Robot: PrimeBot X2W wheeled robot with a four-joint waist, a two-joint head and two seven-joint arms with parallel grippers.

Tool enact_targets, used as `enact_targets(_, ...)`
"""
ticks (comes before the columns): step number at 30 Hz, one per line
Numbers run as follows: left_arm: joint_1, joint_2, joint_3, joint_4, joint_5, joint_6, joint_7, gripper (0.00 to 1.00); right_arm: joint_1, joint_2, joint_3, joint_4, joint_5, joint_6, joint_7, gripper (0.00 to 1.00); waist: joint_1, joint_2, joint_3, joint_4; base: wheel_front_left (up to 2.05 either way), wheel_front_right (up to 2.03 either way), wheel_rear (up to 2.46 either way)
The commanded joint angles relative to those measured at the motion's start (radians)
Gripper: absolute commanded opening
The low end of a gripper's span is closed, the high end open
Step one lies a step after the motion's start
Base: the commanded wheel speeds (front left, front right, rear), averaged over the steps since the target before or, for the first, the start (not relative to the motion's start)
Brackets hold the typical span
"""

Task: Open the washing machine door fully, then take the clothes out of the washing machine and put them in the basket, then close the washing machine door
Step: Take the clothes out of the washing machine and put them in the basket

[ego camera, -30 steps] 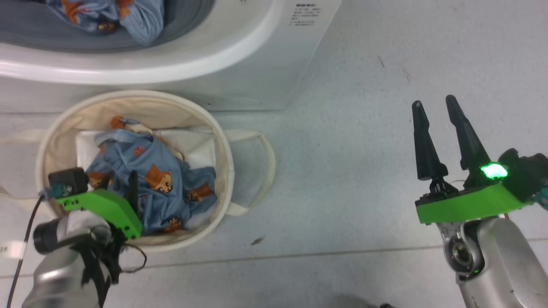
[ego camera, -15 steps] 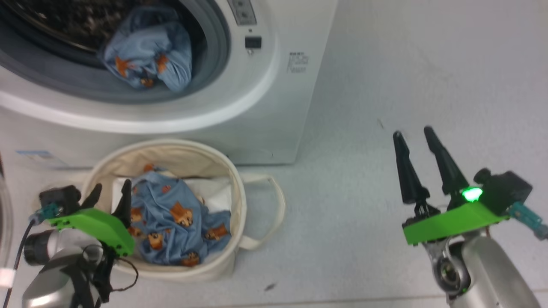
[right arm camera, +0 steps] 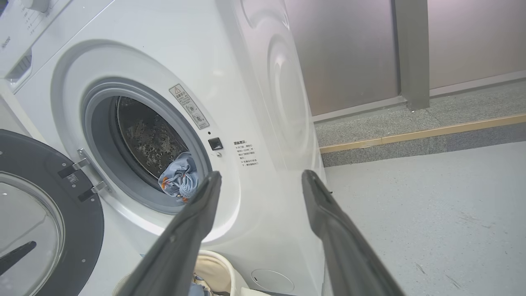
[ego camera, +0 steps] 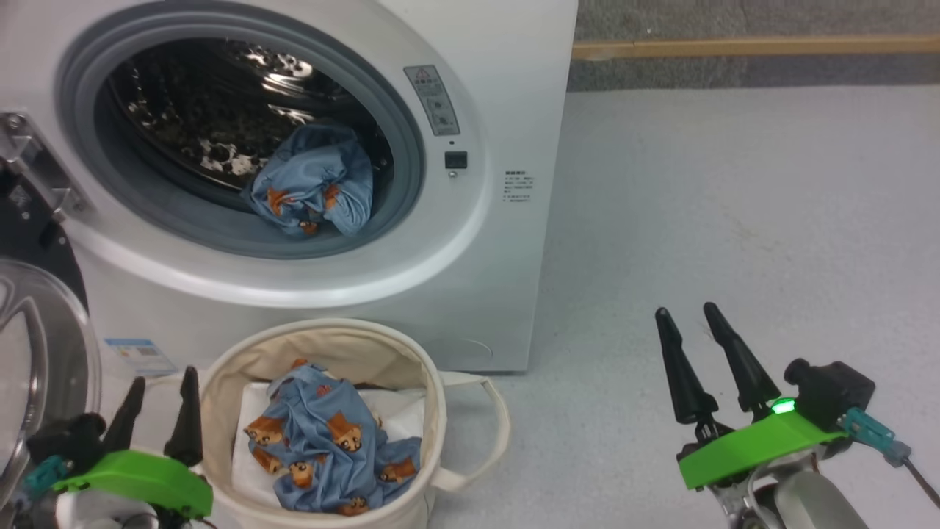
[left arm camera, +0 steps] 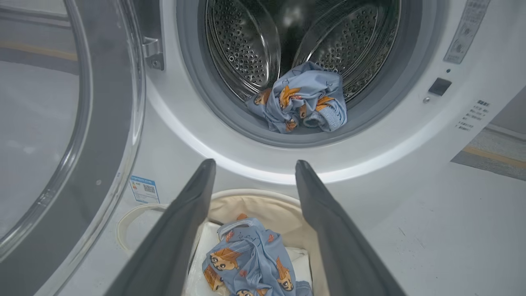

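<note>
Floor (ego camera: pixel 698 220), basket (ego camera: pixel 345 351) just beside left jaws

Count: 1 washing machine (ego camera: pixel 499 294), 1 washing machine door (right arm camera: pixel 82 230), 1 basket (ego camera: pixel 330 338) with 2 handles (ego camera: pixel 499 426). Clothes: 2 pieces — drum garment (ego camera: pixel 316 187), basket garment (ego camera: pixel 323 441). Grippers: 2 — left gripper (ego camera: pixel 164 376), right gripper (ego camera: pixel 687 311), 2 fingers (ego camera: pixel 681 375) each. 1 blue label (ego camera: pixel 139 353).

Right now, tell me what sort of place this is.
Probably a laundry corner, perhaps a test room: a white front-loading washing machine with its door swung open, a canvas basket holding clothes before it, and a bare grey floor.
</note>
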State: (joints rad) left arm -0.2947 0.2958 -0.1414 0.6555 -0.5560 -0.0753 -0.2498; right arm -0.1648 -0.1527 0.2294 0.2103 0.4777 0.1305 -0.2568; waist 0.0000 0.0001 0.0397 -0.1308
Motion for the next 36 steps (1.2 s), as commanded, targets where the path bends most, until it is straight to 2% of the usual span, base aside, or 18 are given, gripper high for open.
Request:
enact_targets(1, -0.022, 0.03, 0.05, -0.042, 0.01, -0.007, -0.012, 1.0, -0.015, 0.002, 0.023, -0.027, 0.004, 0.0, -0.005, 1.0, 0.0, -0.0001, -0.012, 0.008, 0.0, 0.0, 0.0)
enact_targets(4, 0.039, 0.037, 0.093, -0.133, 0.043, -0.014, -0.012, 1.0, -0.013, 0.004, 0.027, -0.028, 0.007, 0.0, -0.005, 1.0, 0.0, -0.0001, -0.031, 0.008, 0.0, 0.0, 0.0)
enact_targets(11, 0.088, 0.057, 0.111, -0.224, 0.06, -0.014, -0.012, 1.0, -0.012, 0.003, 0.031, -0.02, -0.008, 0.0, -0.005, 1.0, 0.0, -0.0001, -0.043, 0.021, 0.0, 0.0, 0.0)
enact_targets(36, 0.122, 0.087, 0.117, -0.315, 0.039, 0.024, 0.026, 1.0, -0.02, 0.011, 0.004, -0.018, -0.052, 0.0, -0.005, 1.0, 0.0, -0.0001, -0.046, 0.008, 0.0, 0.0, 0.0)
